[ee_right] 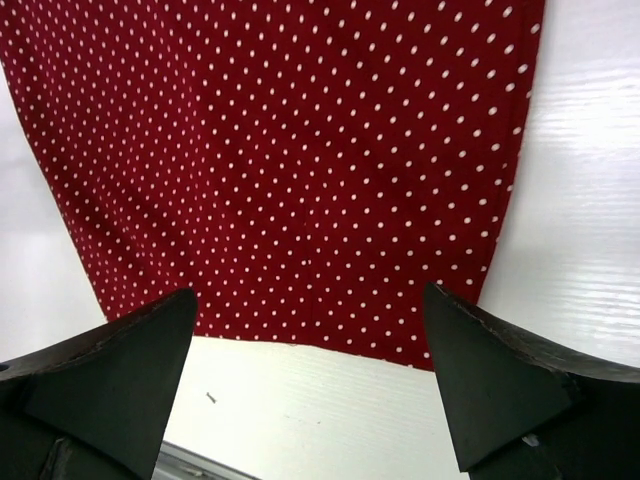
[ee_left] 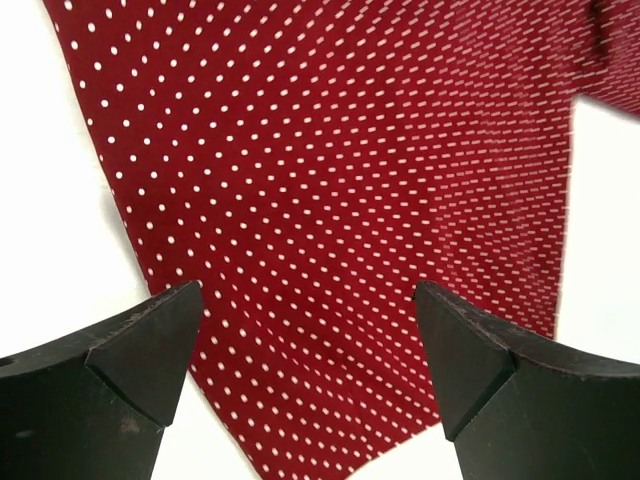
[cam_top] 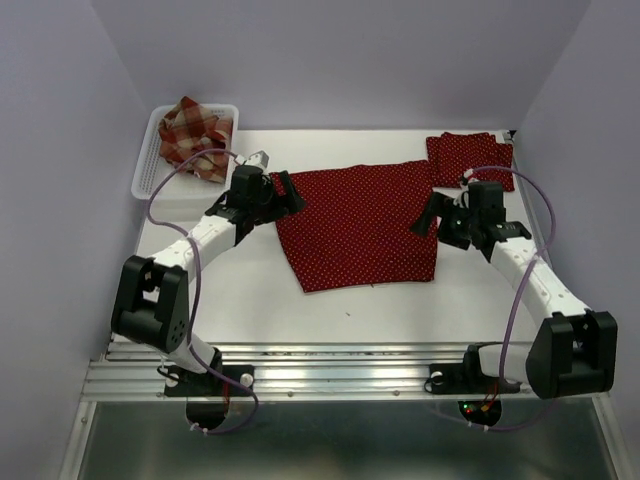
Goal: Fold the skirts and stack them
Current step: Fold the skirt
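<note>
The polka-dot skirt (cam_top: 360, 225) lay spread flat on the white surface (cam_top: 250, 290). Left jaws and right jaws both gaped wide at its opposite sides, holding nothing.

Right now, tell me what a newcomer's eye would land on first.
A red dotted skirt lies spread across the middle of the table, the left gripper and right gripper open at its sides. A folded dotted skirt sits far right; a plaid skirt fills the white basket far left.
</note>
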You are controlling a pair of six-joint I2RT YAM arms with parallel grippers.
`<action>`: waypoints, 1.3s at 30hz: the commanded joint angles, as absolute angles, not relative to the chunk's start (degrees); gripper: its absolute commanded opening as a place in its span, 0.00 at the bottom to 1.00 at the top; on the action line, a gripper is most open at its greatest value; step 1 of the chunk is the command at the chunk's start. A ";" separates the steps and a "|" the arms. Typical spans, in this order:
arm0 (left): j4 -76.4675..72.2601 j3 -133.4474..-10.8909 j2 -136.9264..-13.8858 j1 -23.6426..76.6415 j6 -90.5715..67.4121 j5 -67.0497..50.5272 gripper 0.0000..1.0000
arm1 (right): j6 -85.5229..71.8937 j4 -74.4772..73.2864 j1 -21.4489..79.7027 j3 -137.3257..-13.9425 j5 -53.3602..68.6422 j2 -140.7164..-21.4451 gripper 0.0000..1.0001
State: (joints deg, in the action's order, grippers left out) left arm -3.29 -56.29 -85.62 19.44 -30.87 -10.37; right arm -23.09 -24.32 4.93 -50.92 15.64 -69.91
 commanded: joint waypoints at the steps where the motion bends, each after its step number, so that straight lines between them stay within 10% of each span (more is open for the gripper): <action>1: -3.69 -61.17 -89.46 19.77 -28.57 -10.81 0.99 | -24.17 -18.11 5.45 -50.36 21.35 -72.06 1.00; 8: 7.54 -72.58 -97.90 18.73 -27.51 6.39 0.99 | -20.04 -21.01 22.72 -55.81 9.07 -77.77 1.00; 23: 12.13 -92.02 -117.68 13.89 -25.57 5.54 0.99 | -14.95 -25.31 59.56 -76.45 -12.56 -100.70 1.00; 39: 12.74 -96.68 -124.53 12.13 -24.87 3.52 0.89 | -17.31 -30.85 64.60 -89.03 -13.89 -116.80 1.00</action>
State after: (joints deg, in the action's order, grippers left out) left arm 12.21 -94.06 -122.87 12.47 -26.11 4.21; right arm -15.84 -29.87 64.88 -86.28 -13.52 -115.98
